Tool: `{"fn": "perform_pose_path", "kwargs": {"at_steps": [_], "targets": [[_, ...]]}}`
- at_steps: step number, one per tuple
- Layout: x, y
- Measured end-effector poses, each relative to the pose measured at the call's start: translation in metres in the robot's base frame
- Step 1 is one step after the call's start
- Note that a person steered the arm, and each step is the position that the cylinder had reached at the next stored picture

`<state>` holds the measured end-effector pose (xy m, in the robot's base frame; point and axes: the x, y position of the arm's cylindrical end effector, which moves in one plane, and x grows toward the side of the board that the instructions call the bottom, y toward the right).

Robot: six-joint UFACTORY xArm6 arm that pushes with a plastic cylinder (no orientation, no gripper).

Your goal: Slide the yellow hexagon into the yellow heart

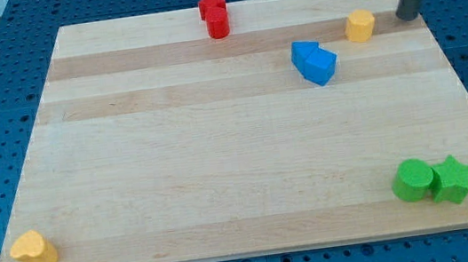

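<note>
The yellow hexagon sits near the view's top right of the wooden board. The yellow heart lies at the bottom left corner, far from the hexagon. My tip rests on the board just right of the yellow hexagon, a small gap between them. The dark rod rises from it out of the view's top edge.
Two blue blocks lie touching each other, below and left of the hexagon. A red star and a red cylinder touch at the top centre. A green cylinder and a green star touch at the bottom right.
</note>
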<state>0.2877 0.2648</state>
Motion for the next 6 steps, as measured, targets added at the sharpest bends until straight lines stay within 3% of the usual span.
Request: {"fn": "perform_pose_path", "kwargs": {"at_steps": [2,4,6], "targets": [[0.012,-0.054],[0.033,-0.065],[0.007,-0.077]]}}
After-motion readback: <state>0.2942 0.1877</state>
